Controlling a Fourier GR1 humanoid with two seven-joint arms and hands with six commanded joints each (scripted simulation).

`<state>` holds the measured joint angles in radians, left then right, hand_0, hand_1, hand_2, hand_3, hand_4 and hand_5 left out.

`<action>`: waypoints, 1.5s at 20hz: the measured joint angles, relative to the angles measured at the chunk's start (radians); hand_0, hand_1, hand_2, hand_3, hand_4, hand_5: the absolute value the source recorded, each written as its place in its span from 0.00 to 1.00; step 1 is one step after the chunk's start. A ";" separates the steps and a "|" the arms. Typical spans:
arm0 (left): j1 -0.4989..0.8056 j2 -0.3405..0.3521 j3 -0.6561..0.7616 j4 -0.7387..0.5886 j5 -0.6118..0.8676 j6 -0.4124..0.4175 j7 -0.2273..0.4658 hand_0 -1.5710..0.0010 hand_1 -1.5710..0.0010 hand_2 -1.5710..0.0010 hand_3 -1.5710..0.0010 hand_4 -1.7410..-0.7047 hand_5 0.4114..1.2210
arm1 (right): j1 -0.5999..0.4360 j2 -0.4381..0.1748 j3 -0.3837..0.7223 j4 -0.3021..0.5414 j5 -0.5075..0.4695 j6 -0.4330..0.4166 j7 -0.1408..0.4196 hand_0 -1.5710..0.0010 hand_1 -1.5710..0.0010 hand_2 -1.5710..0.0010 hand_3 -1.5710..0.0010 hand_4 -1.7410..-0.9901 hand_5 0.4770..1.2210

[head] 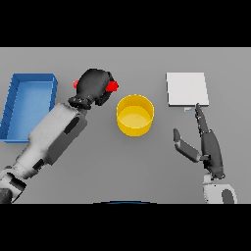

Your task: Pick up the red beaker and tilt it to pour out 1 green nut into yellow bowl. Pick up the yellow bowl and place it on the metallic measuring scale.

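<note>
the left hand (94, 86) is curled around the small red beaker (112, 87), which it covers almost entirely; only a red bit at the hand's right side and another sliver at its left edge show. whether the beaker is lifted clear of the grey tabletop (98, 166) or resting on it cannot be told, nor can its tilt. the left arm reaches in from the lower left.

the round yellow bowl (135, 114) stands upright on the tabletop just to the right of and slightly nearer than that hand, close to it but not touching. its inside looks plain yellow; no green nut can be made out in it.

the flat, square, pale metallic measuring scale (187, 88) lies to the right of the bowl, apart from it, with a small light tab at its near edge.

the right hand (206, 144) is open, fingers straight and pointing toward the scale's near edge, thumb spread to the left, holding nothing.

a rectangular blue tray (12, 105) sits at the far left.
</note>
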<state>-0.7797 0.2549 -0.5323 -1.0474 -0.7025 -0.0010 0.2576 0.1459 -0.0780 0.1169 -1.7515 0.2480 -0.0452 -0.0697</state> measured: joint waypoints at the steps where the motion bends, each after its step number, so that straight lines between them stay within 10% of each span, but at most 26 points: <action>1: -0.016 0.004 -0.024 0.001 -0.020 -0.012 -0.005 0.00 0.00 0.00 0.00 0.00 0.96 | -0.008 0.004 -0.001 0.013 0.002 -0.003 0.013 1.00 1.00 1.00 1.00 0.62 0.31; 8: -0.162 0.051 -0.186 0.057 -0.148 -0.179 -0.052 0.00 0.00 0.00 0.19 0.04 0.99 | -0.001 0.032 -0.001 0.020 -0.022 -0.006 -0.020 1.00 1.00 1.00 1.00 0.60 0.27; 30: -0.488 -0.005 -0.663 0.280 -0.439 -0.342 -0.271 0.00 0.00 0.00 0.00 0.01 1.00 | -0.008 0.052 -0.005 0.047 0.017 -0.057 -0.005 1.00 1.00 1.00 1.00 0.70 0.15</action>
<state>-1.2680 0.2496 -1.1951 -0.7674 -1.1411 -0.3435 -0.0133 0.1376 -0.0261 0.1116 -1.7046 0.2647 -0.1023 -0.0743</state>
